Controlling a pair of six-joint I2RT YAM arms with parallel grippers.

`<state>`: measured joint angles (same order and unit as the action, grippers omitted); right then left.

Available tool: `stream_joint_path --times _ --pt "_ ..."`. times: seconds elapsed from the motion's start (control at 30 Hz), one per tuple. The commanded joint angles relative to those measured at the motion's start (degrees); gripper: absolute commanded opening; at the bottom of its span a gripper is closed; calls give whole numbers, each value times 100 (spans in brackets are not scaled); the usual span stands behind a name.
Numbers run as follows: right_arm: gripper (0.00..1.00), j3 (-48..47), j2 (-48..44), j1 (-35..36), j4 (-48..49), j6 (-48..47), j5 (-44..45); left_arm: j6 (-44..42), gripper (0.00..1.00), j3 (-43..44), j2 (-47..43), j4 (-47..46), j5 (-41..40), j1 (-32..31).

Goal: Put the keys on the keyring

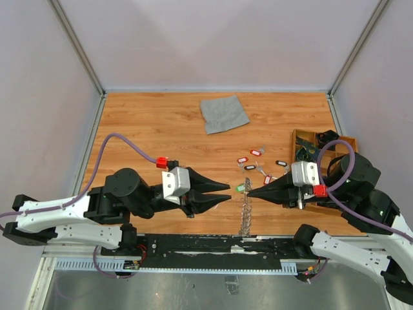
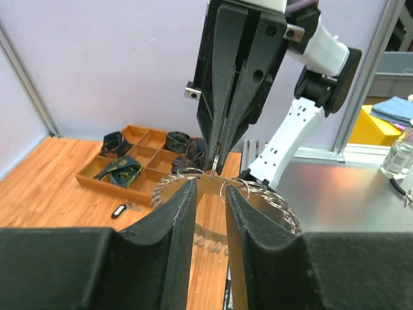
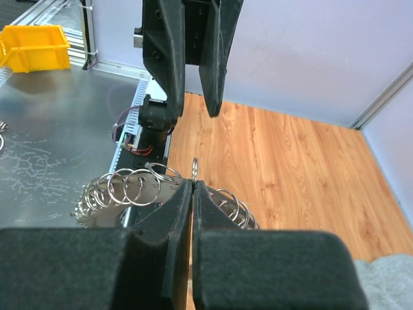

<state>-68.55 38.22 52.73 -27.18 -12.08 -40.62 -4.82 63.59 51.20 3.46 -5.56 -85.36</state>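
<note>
Above the table's [image 1: 155, 132] near edge, right end effector [image 1: 250, 193] pinches the keyring [image 1: 245, 216], facing the narrowly parted left end effector [image 1: 229, 192].

Tagged keys [image 1: 256, 153] lie scattered behind upright keyring [image 1: 245, 216].

We see our left gripper [image 2: 210, 187] near, black fingers parted, the keyring [image 2: 274, 200] just beyond their tips, the right gripper [image 2: 214, 161] pointing down from the far side, pinched closed on a loop at its rim, a wooden tray [image 2: 90, 177] far left, a black-tagged key [image 2: 119, 210] beside it
</note>
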Motion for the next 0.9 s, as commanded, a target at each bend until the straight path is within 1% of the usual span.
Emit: stream_joint_path --times 0.0,0.13,0.27,0.57,0.73,0.87 --pt "0 501 -297 75 1468 90 -365 140 31 -212 -242 -285 -12 -33" --pt "0 964 -473 76 2340 24 -643 189 31 -316 -321 -283 29 -33" --pt "0 1073 -486 72 2766 -88 -849 220 30 -409 -374 -272 128 -33" --pt "0 1447 -521 71 4092 -147 -1294 213 28 -580 -678 -280 274 -32" --pt "0 1764 -606 71 4615 -578 -1469 150 26 -525 -787 -290 321 -33" --pt "0 1788 -468 93 4760 -636 -1447 81 25 -424 -788 -360 394 -33"
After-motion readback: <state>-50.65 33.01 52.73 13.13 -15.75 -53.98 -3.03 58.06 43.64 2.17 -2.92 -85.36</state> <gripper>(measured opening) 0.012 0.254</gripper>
